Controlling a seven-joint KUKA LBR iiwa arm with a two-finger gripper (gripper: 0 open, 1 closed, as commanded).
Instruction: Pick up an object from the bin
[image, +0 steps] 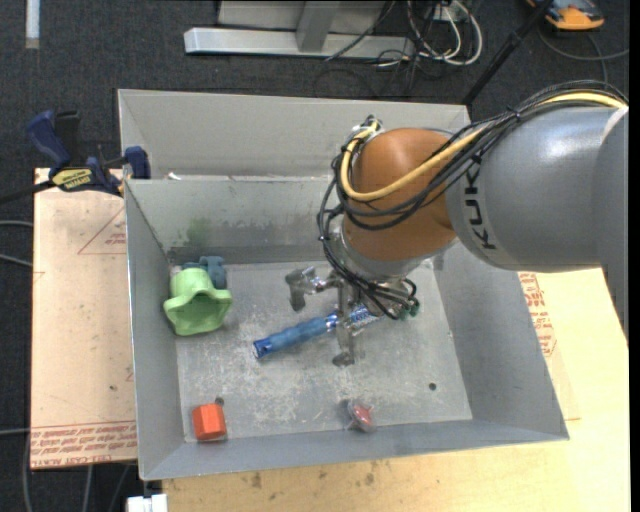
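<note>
Green lump (197, 303), soft-looking, wavy rim: far left of fingers, by bin (150, 300) wall

Orange block (208, 421), small, square corners: left of fingers and nearer front

Blue stick (295, 337), thin, smooth: long way runs low-left to high-right, right end lies between fingers, rest pokes out left

Gripper (322, 318): fingers spread wide, one each side of stick, not squeezing it yet

Small red-grey bit (358, 415): just right of fingers, nearer front, apart

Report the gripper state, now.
Gripper: jaws open, spread over the right end of the blue stick, not closed on it.
</note>
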